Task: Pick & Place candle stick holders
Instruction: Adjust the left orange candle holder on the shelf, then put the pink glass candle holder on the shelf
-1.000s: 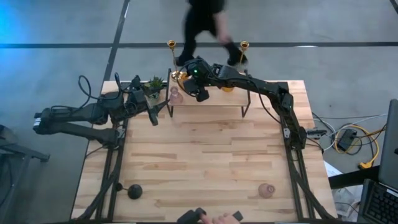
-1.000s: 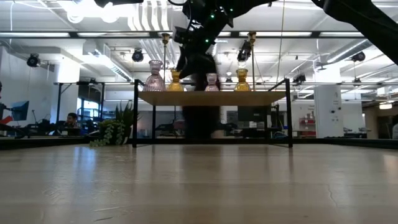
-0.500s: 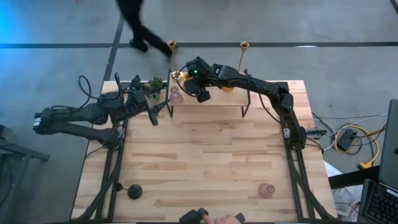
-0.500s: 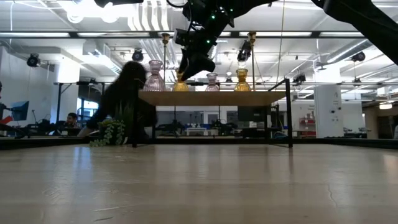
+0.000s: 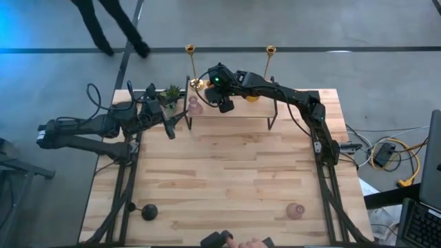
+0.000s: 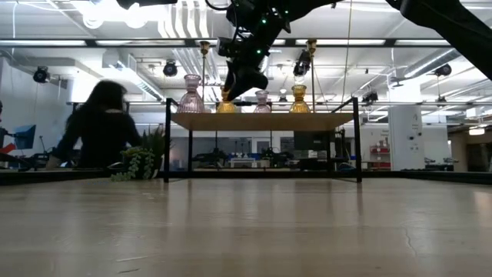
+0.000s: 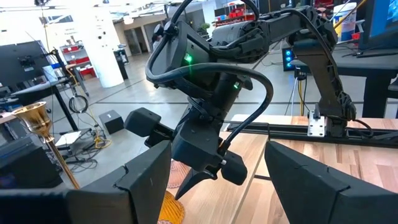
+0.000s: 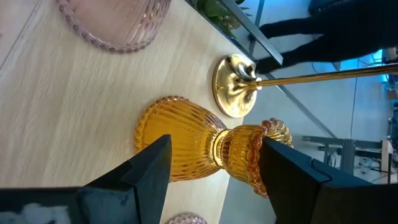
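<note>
The right gripper [image 5: 222, 102] hangs over the left end of the raised shelf [image 5: 234, 117] at the far side of the table [image 5: 227, 172], its fingers spread with nothing between them. In the right wrist view an amber glass holder [image 8: 199, 146] stands on the shelf straight ahead, framed by the 2 open fingers [image 8: 146, 171] but not touched. Next to it is the round base of a tall brass candlestick [image 8: 239, 87], and a pink glass holder [image 8: 115, 22] sits farther along the shelf. Compared with 1 second ago, the right gripper has barely shifted; it stays over the same end of the shelf, still open.

From table height the shelf carries 4 short glass pieces in a row: a large pink holder [image 6: 191, 95], the amber one under the gripper [image 6: 226, 105], a small pink holder [image 6: 262, 101] and a second amber holder [image 6: 298, 98]. 2 brass sticks rise behind them.

The left gripper [image 5: 169, 126] waits near the small potted plant [image 5: 170, 93] at the table's left, fingers apart, unchanged.

A black stemmed holder [image 5: 149, 211] and another pink holder [image 5: 295, 210] stand on the near part of the table, well apart.

The main change is behind the table: a person [image 5: 110, 24] in dark clothes has walked from behind the shelf off toward the left.
</note>
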Robot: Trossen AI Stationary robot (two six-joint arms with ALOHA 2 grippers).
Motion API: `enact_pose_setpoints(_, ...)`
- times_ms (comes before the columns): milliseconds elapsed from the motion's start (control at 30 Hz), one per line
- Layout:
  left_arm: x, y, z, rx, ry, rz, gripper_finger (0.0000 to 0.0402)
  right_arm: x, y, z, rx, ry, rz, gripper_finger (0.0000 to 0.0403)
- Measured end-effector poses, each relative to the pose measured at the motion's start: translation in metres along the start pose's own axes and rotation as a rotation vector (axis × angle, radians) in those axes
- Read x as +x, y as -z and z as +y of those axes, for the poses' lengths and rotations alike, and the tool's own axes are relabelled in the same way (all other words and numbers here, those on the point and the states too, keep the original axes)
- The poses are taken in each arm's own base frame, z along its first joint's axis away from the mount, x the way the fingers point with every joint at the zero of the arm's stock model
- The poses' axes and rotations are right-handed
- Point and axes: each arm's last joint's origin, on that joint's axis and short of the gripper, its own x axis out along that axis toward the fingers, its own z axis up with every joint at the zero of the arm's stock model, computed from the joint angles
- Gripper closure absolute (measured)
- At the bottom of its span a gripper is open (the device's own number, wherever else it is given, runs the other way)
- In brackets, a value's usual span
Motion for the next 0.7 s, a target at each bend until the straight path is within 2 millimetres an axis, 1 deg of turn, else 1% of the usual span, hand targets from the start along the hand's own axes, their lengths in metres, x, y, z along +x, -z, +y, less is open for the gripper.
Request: enact_pose_setpoints(700,0.000,0.000,0.000,0.000,0.000,0.000,0.0138,-0.015,-0.011,-0.008,0.002,0.022,-0.058,0.0184)
